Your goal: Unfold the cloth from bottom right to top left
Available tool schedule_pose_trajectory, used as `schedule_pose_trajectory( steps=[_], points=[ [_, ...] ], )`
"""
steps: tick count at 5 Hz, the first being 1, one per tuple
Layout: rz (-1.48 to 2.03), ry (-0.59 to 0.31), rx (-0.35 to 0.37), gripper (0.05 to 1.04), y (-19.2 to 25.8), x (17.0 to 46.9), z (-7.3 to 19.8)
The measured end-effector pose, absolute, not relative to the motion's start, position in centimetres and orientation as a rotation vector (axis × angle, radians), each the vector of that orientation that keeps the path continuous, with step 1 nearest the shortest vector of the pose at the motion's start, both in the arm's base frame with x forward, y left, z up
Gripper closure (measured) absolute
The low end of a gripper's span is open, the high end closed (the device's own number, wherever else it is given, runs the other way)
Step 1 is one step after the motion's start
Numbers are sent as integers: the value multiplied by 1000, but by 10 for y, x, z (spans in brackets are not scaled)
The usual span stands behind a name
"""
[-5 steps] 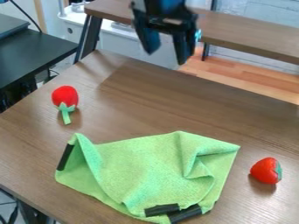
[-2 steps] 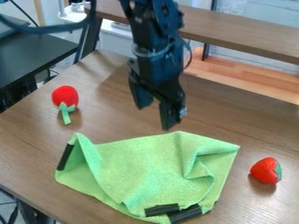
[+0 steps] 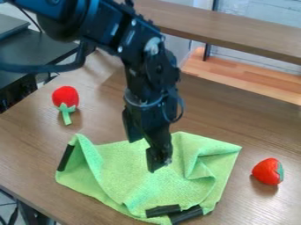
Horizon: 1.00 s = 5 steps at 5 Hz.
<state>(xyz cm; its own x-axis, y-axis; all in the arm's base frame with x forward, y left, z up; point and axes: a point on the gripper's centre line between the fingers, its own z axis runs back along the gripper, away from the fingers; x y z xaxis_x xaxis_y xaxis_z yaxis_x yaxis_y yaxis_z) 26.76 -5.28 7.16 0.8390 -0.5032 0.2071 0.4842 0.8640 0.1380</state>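
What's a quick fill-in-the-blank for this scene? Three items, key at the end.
The cloth on the table is ____ in colour.
The number of red toys beside the cloth is ____.
The gripper has its fingers not shut but ____.

Missing words: green; two; open

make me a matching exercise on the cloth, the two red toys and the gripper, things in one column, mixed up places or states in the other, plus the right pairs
Things
1. green cloth
2. red toy with a long green stem
3. gripper
4. red toy without a long stem

Places or states
a. over the cloth
b. right of the cloth, as pictured
c. wrinkled, with black strips at its edges
d. beyond the cloth, toward the picture's upper left

Right pairs: 1-c, 2-d, 3-a, 4-b
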Motion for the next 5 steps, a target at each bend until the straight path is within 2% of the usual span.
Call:
schedule_pose_trajectory(
  steps=[3, 5],
  points=[
    [-632, -257, 184, 83, -58, 252, 26],
    [-659, -255, 212, 83, -62, 254, 13]
  ],
)
